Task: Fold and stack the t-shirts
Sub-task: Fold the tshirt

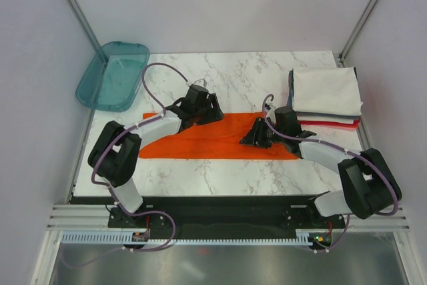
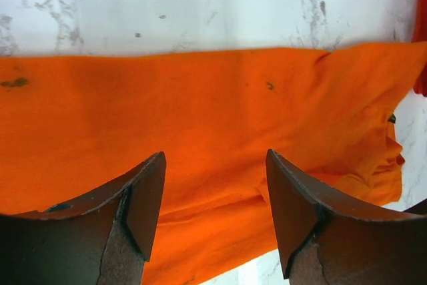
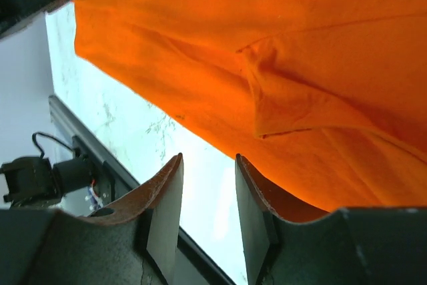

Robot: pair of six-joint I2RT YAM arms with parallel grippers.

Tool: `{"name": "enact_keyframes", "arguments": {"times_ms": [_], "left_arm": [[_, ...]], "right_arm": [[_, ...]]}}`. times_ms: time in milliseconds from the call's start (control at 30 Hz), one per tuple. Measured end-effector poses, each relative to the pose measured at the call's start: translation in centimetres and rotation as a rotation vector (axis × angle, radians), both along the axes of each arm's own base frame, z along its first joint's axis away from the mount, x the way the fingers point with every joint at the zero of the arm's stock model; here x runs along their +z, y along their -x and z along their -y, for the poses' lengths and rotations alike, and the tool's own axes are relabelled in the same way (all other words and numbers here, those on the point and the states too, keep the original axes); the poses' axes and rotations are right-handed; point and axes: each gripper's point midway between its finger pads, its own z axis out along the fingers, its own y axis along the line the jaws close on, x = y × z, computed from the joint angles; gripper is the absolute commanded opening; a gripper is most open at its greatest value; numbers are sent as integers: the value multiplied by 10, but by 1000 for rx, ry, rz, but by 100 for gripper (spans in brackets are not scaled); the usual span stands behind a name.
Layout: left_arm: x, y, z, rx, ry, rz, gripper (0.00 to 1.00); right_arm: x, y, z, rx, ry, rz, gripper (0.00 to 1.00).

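Note:
The bright orange t-shirt (image 1: 213, 137) lies folded into a long flat strip across the middle of the table. It fills the left wrist view (image 2: 200, 111) and the top of the right wrist view (image 3: 300, 65). My left gripper (image 1: 210, 113) is open and empty over the strip's far edge, left of centre (image 2: 215, 185). My right gripper (image 1: 252, 139) is open and empty at the strip's right part, its jaws (image 3: 208, 195) over the shirt, inside its near edge. A stack of folded shirts (image 1: 325, 95), white on top of red, lies at the back right.
A teal translucent tray (image 1: 112, 75) hangs over the table's back left corner. The marble table (image 1: 220, 78) ends at a black rail (image 1: 220, 206) along its near edge. Purple cables loop over both arms.

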Motion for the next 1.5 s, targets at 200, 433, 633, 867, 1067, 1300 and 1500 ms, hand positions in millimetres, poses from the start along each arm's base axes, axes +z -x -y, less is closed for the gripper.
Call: {"name": "enact_keyframes", "arguments": {"times_ms": [200,433,633,867,1067,1300,1500], "left_arm": [[8,17,29,-80,20,8,68],[8,55,69,-181,40,-10,67],[8,76,86,-211,65,-38,67],[2,88,95,-238,95,-91,65],[-20,97,98,-246,88,-167,52],[-33,101,99,-251,79,-202,54],[-50,103,98,-233,64,-240,52]], "right_arm": [[18,-27,30,-132,139,113,41],[12,-56,89,-366,311,149,19],[-5,-64,100,-390,384,113,0],[-28,-71,95,-359,408,52,0],[-42,-64,88,-313,398,6,0],[-43,-46,78,-257,342,-4,0],[-36,-39,72,-229,301,6,0]]}}
